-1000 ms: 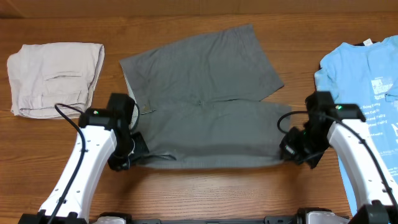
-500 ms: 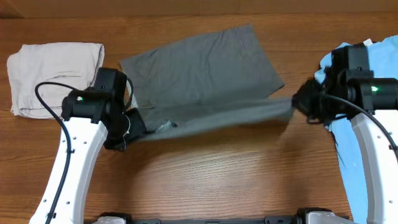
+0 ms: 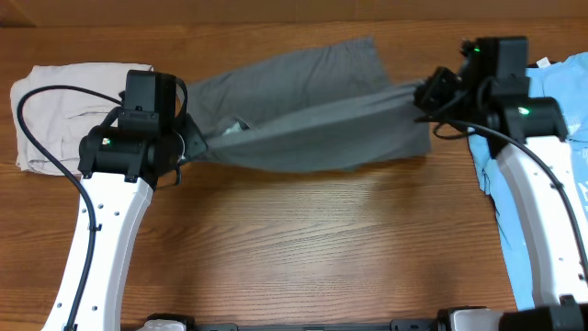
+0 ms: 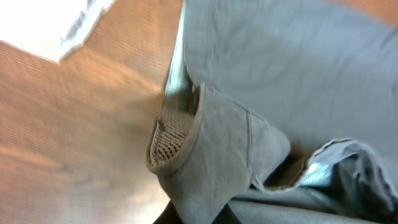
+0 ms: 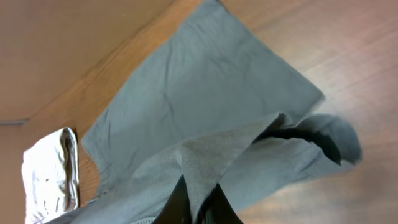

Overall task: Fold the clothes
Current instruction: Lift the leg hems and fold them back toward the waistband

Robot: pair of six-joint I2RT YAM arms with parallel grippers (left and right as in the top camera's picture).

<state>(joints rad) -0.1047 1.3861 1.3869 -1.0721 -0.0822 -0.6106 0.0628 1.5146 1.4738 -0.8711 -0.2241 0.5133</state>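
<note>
Left claw [image 3: 190, 147] and right claw [image 3: 428, 92] both clamped on the shorts [image 3: 303, 129], arms stretched forward, well apart.

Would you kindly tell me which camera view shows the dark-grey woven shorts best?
The overhead view: the dark-grey woven shorts appear nearly whole, stretched between the left hand and the right hand. The left wrist view shows only one end with mesh lining; the right wrist view shows the flat layer and a pinched edge.

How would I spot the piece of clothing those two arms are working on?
On the wooden table, between a pale beige folded garment and a light-blue T-shirt, lie dark-grey shorts. Only they are stretched between the left hand and the right hand.
</note>
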